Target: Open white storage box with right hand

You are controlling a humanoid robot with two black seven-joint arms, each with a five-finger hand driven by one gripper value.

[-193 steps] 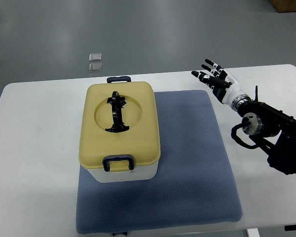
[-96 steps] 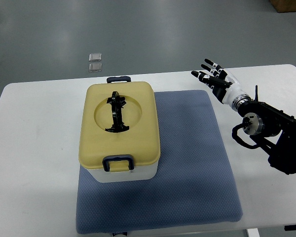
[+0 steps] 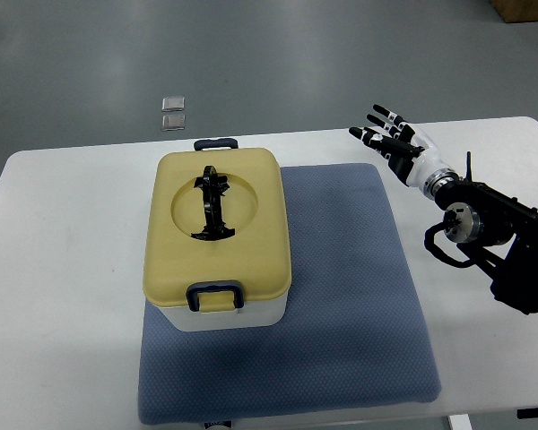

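Observation:
The storage box (image 3: 217, 309) has a white body and a closed pale yellow lid (image 3: 251, 242) with a folded black handle (image 3: 212, 204) in a round recess. Dark latches sit at its near end (image 3: 214, 296) and far end (image 3: 216, 142). It stands on the left part of a blue-grey mat (image 3: 350, 296). My right hand (image 3: 390, 141) hovers above the mat's far right corner, well right of the box, fingers spread and holding nothing. Its black arm (image 3: 502, 246) comes in from the right edge. The left arm is out of view.
The white table (image 3: 63, 269) carries the mat and box. Two small clear packets (image 3: 172, 113) lie on the grey floor beyond the table's far edge. A brown box corner (image 3: 524, 9) shows at top right.
The right hand and arm have shifted very slightly to the right. The box has not moved.

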